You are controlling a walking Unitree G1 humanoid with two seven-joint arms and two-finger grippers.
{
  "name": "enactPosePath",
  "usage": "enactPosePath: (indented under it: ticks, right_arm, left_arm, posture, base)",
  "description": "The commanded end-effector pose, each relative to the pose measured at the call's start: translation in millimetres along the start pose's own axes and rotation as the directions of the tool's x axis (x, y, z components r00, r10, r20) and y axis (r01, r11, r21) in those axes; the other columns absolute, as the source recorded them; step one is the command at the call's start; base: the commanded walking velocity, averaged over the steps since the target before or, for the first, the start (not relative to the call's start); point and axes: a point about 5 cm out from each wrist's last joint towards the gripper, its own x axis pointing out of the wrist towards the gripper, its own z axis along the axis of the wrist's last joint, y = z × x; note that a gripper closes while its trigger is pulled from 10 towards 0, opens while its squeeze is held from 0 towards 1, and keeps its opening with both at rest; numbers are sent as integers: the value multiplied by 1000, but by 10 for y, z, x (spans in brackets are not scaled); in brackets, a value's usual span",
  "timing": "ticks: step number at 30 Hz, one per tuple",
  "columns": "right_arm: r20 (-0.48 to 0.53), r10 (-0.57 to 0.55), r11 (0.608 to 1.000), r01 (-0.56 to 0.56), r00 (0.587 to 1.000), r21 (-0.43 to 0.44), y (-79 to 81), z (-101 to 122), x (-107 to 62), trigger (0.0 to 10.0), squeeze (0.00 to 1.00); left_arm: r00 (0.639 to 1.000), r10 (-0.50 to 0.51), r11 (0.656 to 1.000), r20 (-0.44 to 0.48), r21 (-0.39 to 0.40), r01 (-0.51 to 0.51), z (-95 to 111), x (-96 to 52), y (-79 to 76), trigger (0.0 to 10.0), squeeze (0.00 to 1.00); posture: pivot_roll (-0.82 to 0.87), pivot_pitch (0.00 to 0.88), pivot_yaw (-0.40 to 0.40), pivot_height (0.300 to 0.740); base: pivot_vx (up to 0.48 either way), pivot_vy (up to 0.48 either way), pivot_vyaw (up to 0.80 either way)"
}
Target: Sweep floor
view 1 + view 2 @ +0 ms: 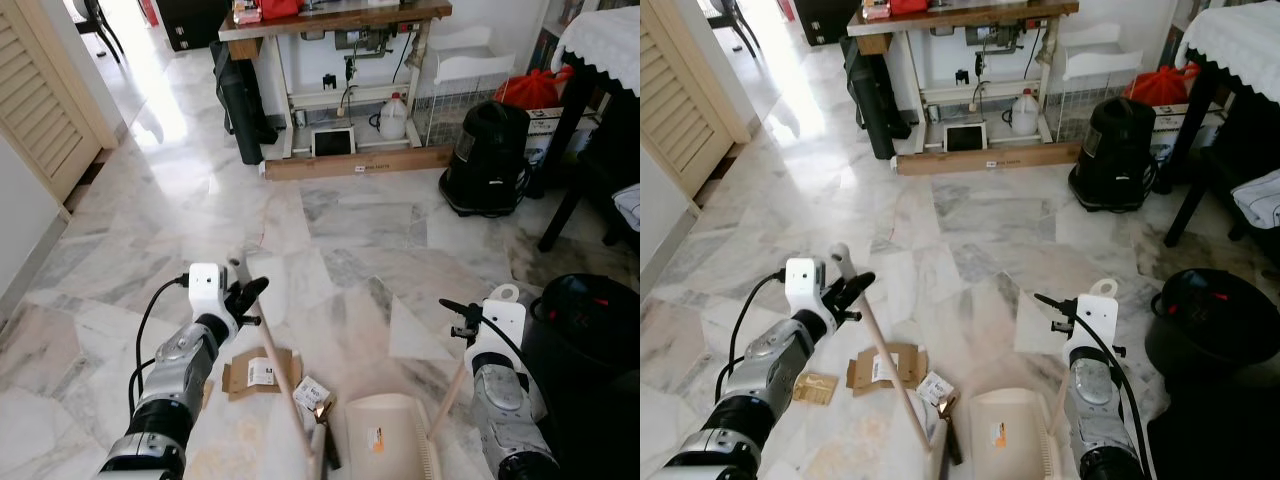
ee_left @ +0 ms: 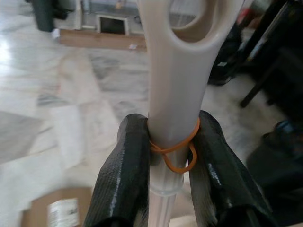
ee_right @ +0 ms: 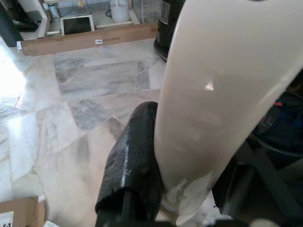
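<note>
Marble floor (image 1: pixel 350 215) with sweeping barely begun. Left gripper (image 1: pixel 243 300) is clenched on the broom handle (image 1: pixel 283 375), its head reaching the dustpan's near-left corner. Cardboard scrap (image 1: pixel 258 372) and a small wrapper (image 1: pixel 311 393) lie unswept just left of the cream dustpan (image 1: pixel 385 432). Right gripper (image 3: pixel 189 189) grasps the dustpan handle (image 1: pixel 447 398).

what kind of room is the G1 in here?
Most likely a lived-in home, perhaps a utility or sewing corner: marble floor, a sewing-machine table against the wall, a black canister vacuum beside it, and a louvred door on the robot's left.
</note>
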Motion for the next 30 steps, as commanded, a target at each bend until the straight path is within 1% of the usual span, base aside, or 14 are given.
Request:
enactPosePath:
  ticks: [1,2,5,9,11,14,16,17,19,20,21,24,27,30]
  right_arm:
    - [-13,-2,1000,2,1000,-8,-19,-11,-5,10000,0]
    - [-15,-1,1000,1,1000,-10,-19,-8,-1,10000,0]
    - [-17,3,1000,-3,1000,-12,-8,-7,2,10000,0]
    - [-19,9,1000,-10,1000,-11,23,3,10,10000,0]
    - [-20,10,1000,-11,1000,-11,26,5,11,10000,0]
    - [-23,13,1000,-13,1000,-9,42,15,22,10000,0]
    - [-22,13,1000,-13,1000,-8,45,17,27,10000,0]
    - [-22,13,1000,-13,1000,-8,45,17,27,10000,0]
    - [-11,6,1000,-6,1000,1,37,43,44,10000,0]
    - [-8,4,1000,-4,1000,4,39,49,49,10000,0]
    - [-1,0,1000,0,1000,9,41,70,63,10000,0]
    - [25,-9,1000,8,1000,22,45,124,82,10000,0]
    - [60,-23,999,20,998,50,28,200,99,10000,0]
    - [98,-28,998,23,995,60,22,267,109,10000,0]
  left_arm:
    - [997,-75,996,8,-43,75,50,35,-47,10000,0]
    - [993,-120,992,-2,-38,120,52,39,-85,10000,0]
    - [990,-144,989,-6,-28,144,60,28,-96,10000,0]
    - [993,-115,993,22,-14,115,119,-5,-26,10000,0]
    - [994,-110,994,26,-11,110,129,-9,-15,10000,0]
    - [994,-73,997,77,17,71,226,-52,47,10000,0]
    - [993,-49,997,109,57,43,284,-89,71,10000,0]
    - [993,-49,997,109,57,43,284,-89,71,10000,0]
    - [983,-14,990,183,138,-12,427,-160,94,10000,0]
    - [980,-8,987,199,160,-25,458,-174,101,10000,0]
    - [967,27,981,254,177,-74,550,-218,135,10000,0]
    - [945,61,965,322,224,-139,659,-301,170,10000,0]
    - [934,75,950,350,259,-173,676,-363,176,10000,0]
    - [941,77,937,331,298,-182,575,-371,157,10000,0]
  posture:
    - [24,81,72,740]
    - [29,81,71,740]
    - [34,80,70,740]
    - [44,74,69,740]
    - [44,74,69,740]
    - [48,67,70,740]
    - [50,58,72,740]
    - [50,58,72,740]
    - [58,39,72,740]
    - [61,32,73,740]
    - [63,19,73,740]
    - [61,0,76,740]
    - [47,0,80,740]
    - [34,0,83,740]
  base:
    - [0,0,0]
    - [0,0,0]
    - [0,0,0]
    - [0,0,0]
    - [0,0,0]
    - [0,0,0]
    - [0,0,0]
    - [0,0,0]
    - [0,0,0]
    - [0,0,0]
    - [0,0,0]
    - [0,0,0]
    - [0,0,0]
    - [0,0,0]
